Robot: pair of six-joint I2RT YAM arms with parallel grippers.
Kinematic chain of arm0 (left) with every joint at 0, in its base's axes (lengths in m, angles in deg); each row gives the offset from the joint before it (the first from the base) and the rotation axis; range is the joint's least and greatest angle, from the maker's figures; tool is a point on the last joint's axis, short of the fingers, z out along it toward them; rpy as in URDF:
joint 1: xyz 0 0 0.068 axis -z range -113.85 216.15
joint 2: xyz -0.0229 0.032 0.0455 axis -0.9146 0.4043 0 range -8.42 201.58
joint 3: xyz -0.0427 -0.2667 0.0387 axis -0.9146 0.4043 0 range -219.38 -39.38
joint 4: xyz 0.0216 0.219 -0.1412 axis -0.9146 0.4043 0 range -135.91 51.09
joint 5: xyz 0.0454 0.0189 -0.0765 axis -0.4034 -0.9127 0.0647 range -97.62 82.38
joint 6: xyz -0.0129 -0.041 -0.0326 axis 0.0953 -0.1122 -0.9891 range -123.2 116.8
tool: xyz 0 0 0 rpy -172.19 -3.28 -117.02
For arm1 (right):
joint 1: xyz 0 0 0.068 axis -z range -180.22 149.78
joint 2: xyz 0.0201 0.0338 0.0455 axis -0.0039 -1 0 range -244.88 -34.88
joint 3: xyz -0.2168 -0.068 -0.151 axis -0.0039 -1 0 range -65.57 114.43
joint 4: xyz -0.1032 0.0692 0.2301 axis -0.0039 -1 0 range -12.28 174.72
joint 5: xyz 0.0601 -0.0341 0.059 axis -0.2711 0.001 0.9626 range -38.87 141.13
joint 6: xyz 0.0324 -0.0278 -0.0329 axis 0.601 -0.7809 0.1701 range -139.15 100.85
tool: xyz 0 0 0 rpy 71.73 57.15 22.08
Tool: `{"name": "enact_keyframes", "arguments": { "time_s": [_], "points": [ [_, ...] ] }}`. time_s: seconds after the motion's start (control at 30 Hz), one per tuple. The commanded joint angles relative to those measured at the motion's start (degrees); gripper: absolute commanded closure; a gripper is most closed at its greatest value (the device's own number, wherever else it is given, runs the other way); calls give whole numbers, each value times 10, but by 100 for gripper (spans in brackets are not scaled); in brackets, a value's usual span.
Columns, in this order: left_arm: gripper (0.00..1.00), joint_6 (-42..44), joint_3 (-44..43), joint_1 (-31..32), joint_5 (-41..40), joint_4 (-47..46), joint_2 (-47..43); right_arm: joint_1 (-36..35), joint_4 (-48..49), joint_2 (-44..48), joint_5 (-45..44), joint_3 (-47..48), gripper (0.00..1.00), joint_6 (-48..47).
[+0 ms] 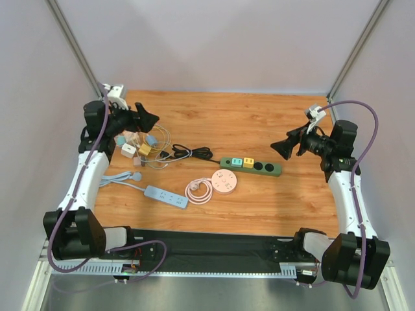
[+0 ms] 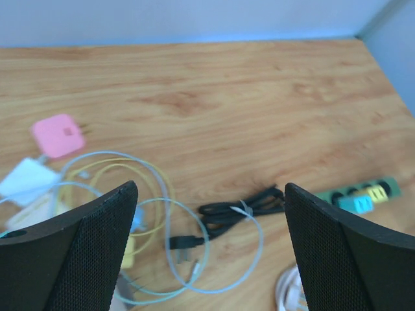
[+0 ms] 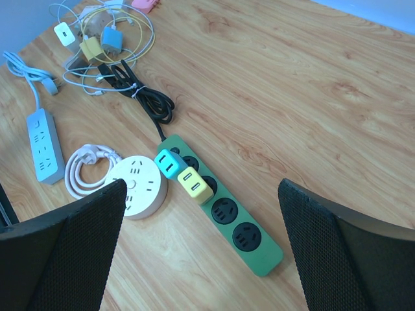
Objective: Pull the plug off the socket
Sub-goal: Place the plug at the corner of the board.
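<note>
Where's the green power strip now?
In the top view the green power strip lies right of centre on the table, with a teal plug and yellow plug in its left end and the round pink socket beside that end.

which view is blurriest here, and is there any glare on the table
Left wrist view is the softest: the black cable and green power strip look smeared. Right wrist view is sharp on the teal plug and yellow plug. Top external view is evenly lit, with no hard glare on the table, only faint shadows.
</note>
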Motion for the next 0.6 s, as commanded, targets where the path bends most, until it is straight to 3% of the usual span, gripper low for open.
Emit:
{"name": "enact_keyframes", "arguments": {
  "time_s": [0.0,0.57],
  "points": [
    [0,37,-16,68,90,27,-2,2,-5,-1,11,7,0,-32],
    [0,241,-18,317,-1,125,35,2,-26,0,32,9,0,-65]
  ]
}}
